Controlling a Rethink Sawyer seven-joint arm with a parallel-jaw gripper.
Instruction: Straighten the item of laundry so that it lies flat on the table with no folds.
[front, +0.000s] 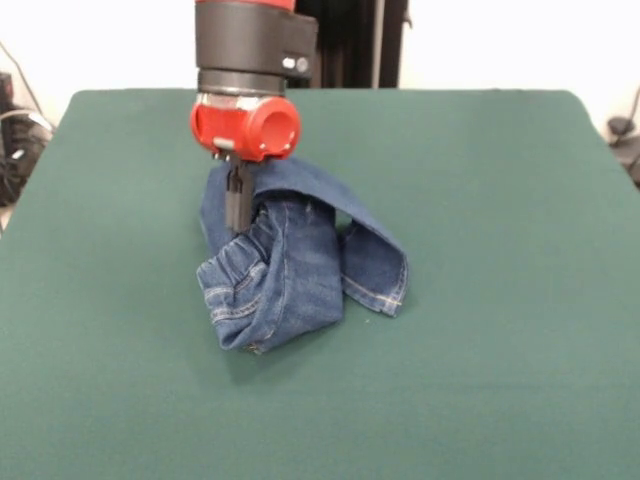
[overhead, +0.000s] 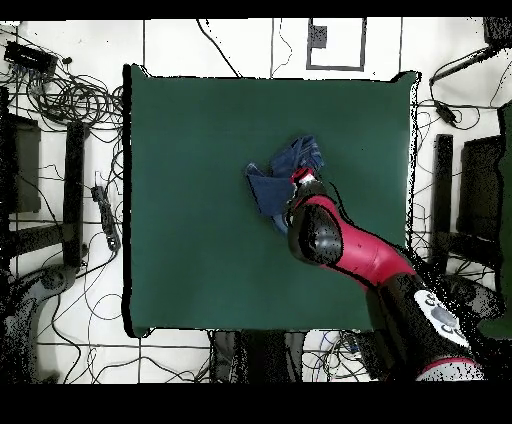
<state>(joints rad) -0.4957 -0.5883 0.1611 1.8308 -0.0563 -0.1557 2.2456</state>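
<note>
Jeans (front: 290, 255), blue denim, one item: bunched in a crumpled heap directly below and just in front of the end effector (front: 237, 205), near the middle of the surface (front: 500, 380). Cloth rose in a peak to the dark fingers, which appeared clenched on a fold of the jeans near the waistband; the rest hung down and touched the surface. One hemmed leg looped out to the side of the end effector, away from the grip, doubled over itself. Material: mid-weight denim, faded pale in patches, orange-tan stitching along seams and hem, soft draping folds. Surface: plain dark green cloth, matt, flat, rounded corners, far larger than the garment. Arm (overhead: 345, 245): red and black, descending from above.

Handling judgement: the lift would likely serve best if carried high enough for the legs to hang free, then dragged slowly away from the looped leg so the folds pull out rather than pile up again.
</note>
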